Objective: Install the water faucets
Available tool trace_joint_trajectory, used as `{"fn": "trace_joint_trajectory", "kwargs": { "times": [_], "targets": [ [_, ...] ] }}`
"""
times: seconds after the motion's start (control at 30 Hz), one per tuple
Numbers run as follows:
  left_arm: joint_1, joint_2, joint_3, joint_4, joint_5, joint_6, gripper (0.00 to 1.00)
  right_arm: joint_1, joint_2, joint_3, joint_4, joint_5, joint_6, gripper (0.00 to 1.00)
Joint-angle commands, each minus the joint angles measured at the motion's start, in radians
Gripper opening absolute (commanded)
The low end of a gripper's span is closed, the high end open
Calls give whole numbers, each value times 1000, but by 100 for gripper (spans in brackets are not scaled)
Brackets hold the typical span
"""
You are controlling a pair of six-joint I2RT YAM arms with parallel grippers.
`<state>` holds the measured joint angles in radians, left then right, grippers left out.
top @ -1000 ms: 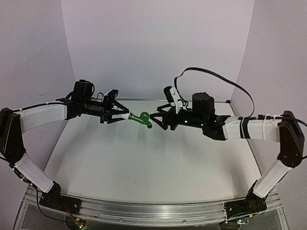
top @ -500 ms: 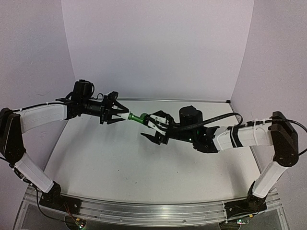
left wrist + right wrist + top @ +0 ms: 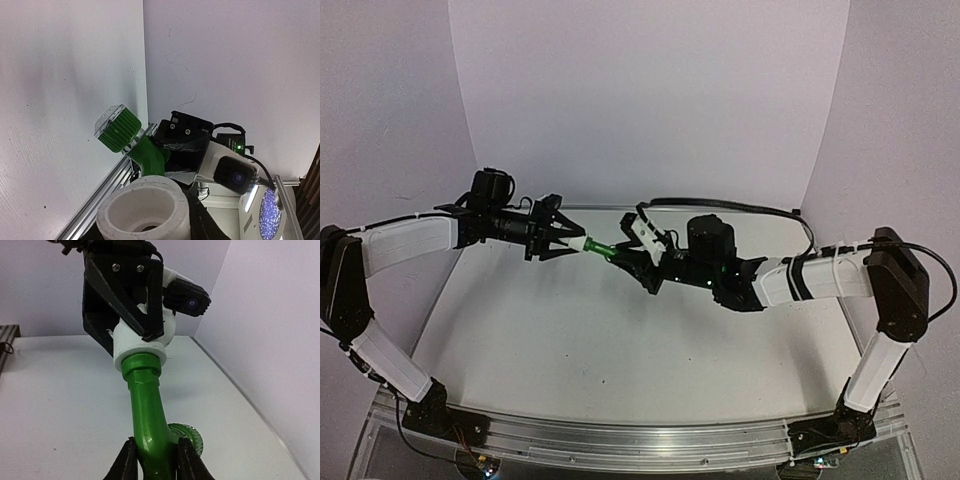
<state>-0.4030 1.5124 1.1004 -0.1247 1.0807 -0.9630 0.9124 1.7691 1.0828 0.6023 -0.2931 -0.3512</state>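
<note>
Over the last second the right tool has rolled over, moved in from a short way off and shut: its fingers are now pressed together on the curved spout of the green tap, where before they stood spread and clear of it. The left tool has hardly shifted and pinches the white fitting from both sides.

Tap and fitting are joined end to end and held in the air between the two arms. They are above the far part of the worktop, a little left of its middle and not touching it.

The likeliest trouble, as a judgement, is slip. The spout is glossy and rounded, so a twist from the right tool could turn the fingers around the tap instead of turning the tap. The smooth white fitting could likewise spin in the left tool if the thread binds. If the two arms do not keep one shared axis, the joint may cross-thread or be levered apart. A dropped part would fall to the worktop.

The tap is bright green plastic with a hexagonal collar seated against the fitting's rim. Its ribbed round knob carries a pale cap. The fitting is a short, thick-walled white sleeve, and the left wrist view looks into its open bore.
</note>
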Motion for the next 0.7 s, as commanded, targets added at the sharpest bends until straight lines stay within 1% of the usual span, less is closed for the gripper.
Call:
{"fn": "trace_joint_trajectory", "kwargs": {
  "times": [0.0, 0.13, 0.2, 0.27, 0.33, 0.4, 0.43, 0.47, 0.5, 0.57, 0.6, 0.67],
  "targets": [
    [-13, -65, 39, 92, 22, 234, 0, -94, -7, 68, -9, -361, 563, 0],
    [-16, -117, 21, 92, -30, 428, 0, -198, 50, 153, -22, -717, 904, 0],
    [-18, -131, 13, 93, -51, 502, 0, -212, 72, 180, -19, -800, 1016, 0],
    [-17, -121, 23, 93, -78, 491, 0, -211, 56, 169, -18, -803, 1030, 0],
    [-18, -83, 53, 94, -55, 443, 0, -211, 15, 125, -22, -730, 981, 0],
    [-17, -39, 75, 93, -57, 388, 0, -211, -35, 84, -59, -654, 886, 11],
    [-17, -24, 76, 93, -70, 370, 0, -211, -55, 73, -85, -627, 837, 22],
    [-16, -14, 73, 93, -93, 358, 0, -210, -73, 64, -118, -590, 794, 36],
    [-16, -8, 66, 93, -127, 350, 0, -209, -90, 57, -155, -535, 760, 46],
    [-16, 5, 49, 91, -228, 315, 0, -210, -122, 27, -202, -432, 719, 62],
    [-16, 19, 51, 78, -279, 301, 0, -210, -134, 11, -215, -387, 708, 68],
    [-14, 74, 79, 33, -349, 275, 0, -210, -156, -3, -275, -272, 676, 75]
  ]
}}
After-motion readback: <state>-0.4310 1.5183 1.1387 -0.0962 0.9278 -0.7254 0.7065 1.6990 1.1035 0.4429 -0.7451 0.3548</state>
